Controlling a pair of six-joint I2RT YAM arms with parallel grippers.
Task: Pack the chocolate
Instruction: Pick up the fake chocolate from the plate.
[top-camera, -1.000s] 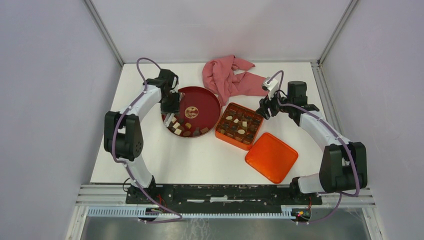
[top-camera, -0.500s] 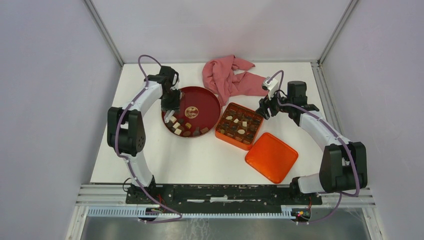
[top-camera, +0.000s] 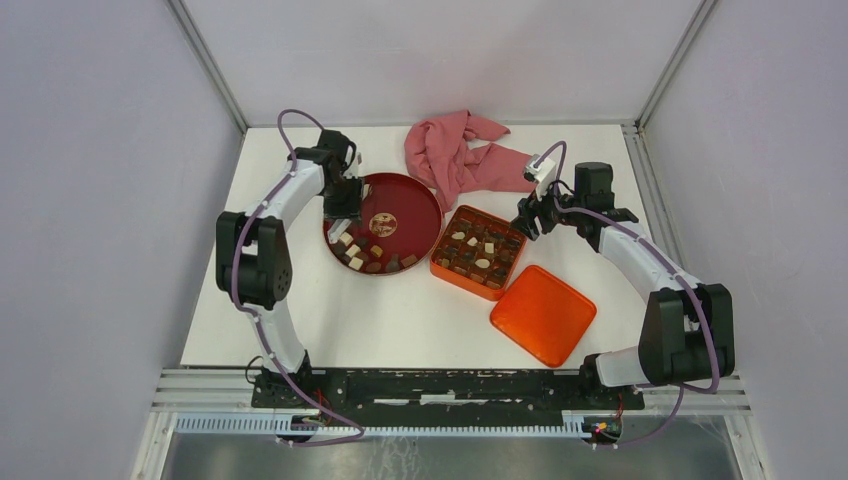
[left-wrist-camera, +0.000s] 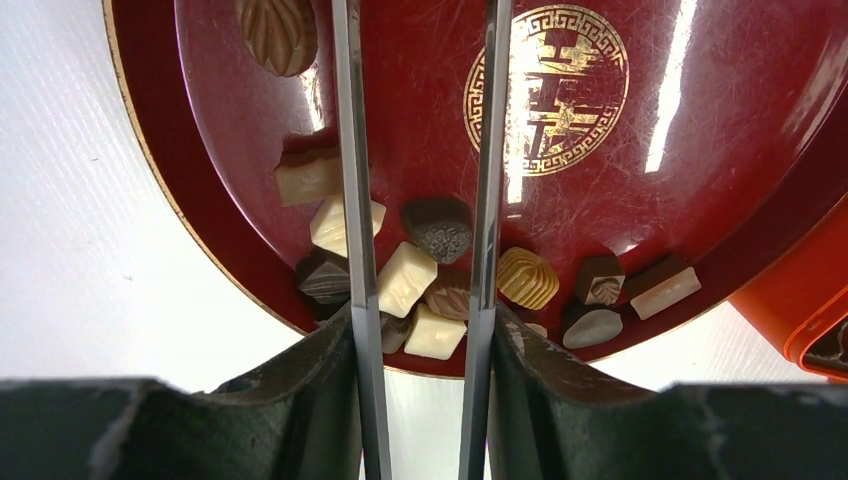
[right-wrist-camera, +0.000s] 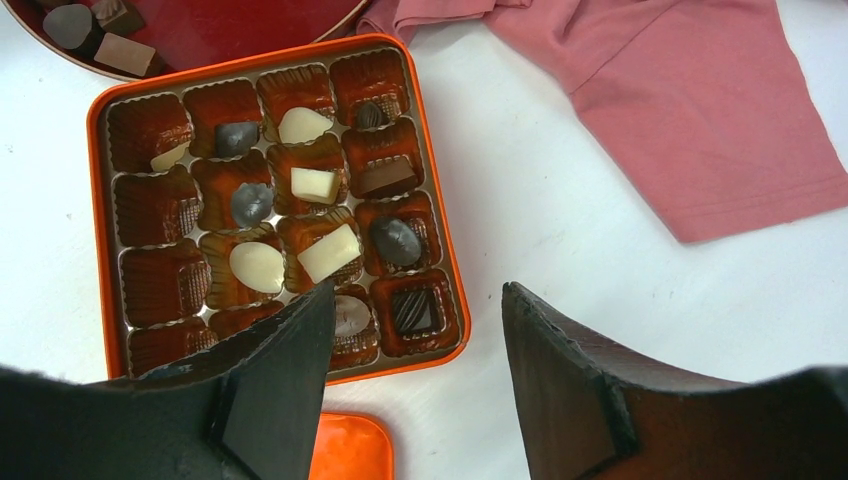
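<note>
as left end effector (top-camera: 342, 207) gapes over plate (top-camera: 408, 198), tin (right-wrist-camera: 453, 272) shows twelve chocolate pieces (right-wrist-camera: 257, 266)

You've got chocolate (left-wrist-camera: 437, 228) heaped loose between and beside the left claw (left-wrist-camera: 420, 200) fingers: dark, tan and cream bites. Other pieces (right-wrist-camera: 328, 252) lie singly, ahead-left of the right claw (right-wrist-camera: 415, 330).

Left gripper (top-camera: 341, 208) pointing down, jaws parted, right gripper (top-camera: 526, 216) angled down, jaws wide apart
</note>
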